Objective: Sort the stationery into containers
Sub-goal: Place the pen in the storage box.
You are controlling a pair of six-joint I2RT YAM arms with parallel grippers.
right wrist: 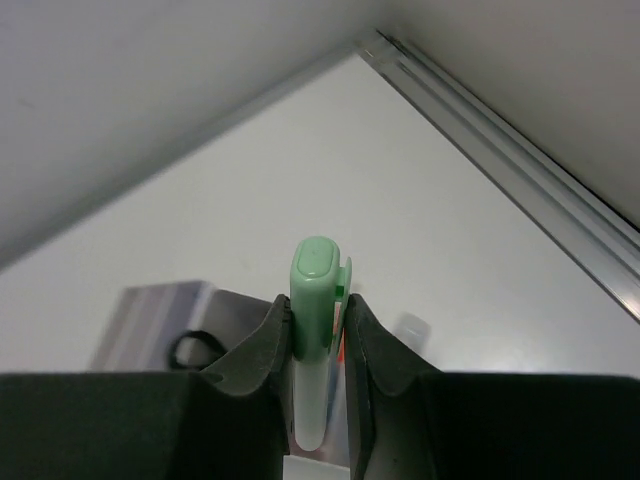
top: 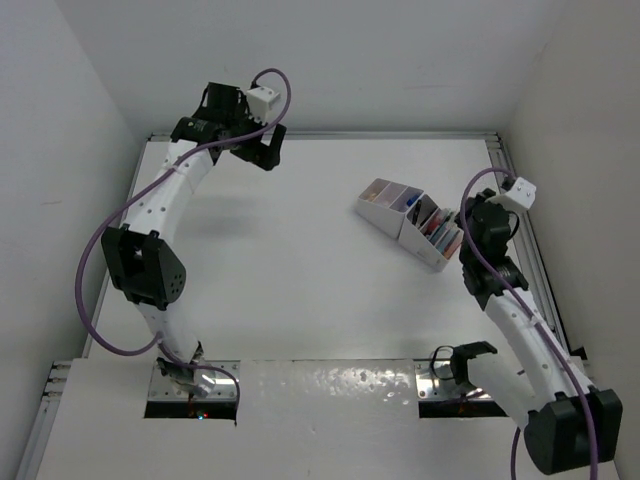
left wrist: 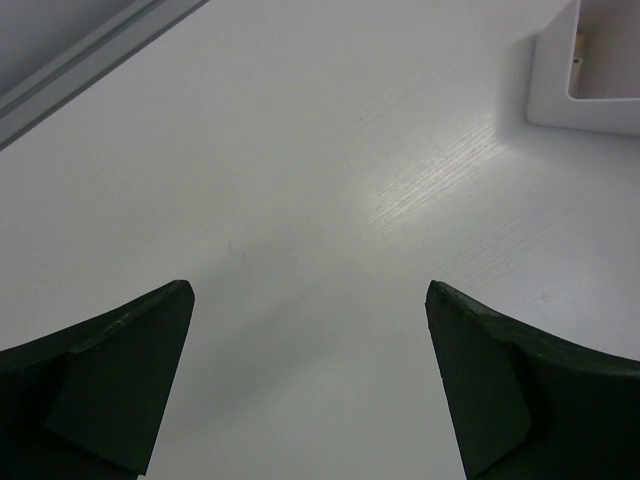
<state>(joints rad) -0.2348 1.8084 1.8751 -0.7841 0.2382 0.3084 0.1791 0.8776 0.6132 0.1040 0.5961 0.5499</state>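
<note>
Right gripper (right wrist: 318, 303) is pinching the green marker (right wrist: 315, 268) lengthwise, right at the organiser's (top: 384, 221) right end, probably so it slides end-first into a slot. The rail (right wrist: 520, 170) is close on that side. Left gripper (left wrist: 310, 290) is wide open and empty at upper left, over bare counter (top: 300, 280), so plenty of room there.

lower end of green highlighter (right wrist: 312, 300) hidden, organiser (top: 383, 216) contents indistinct
</note>
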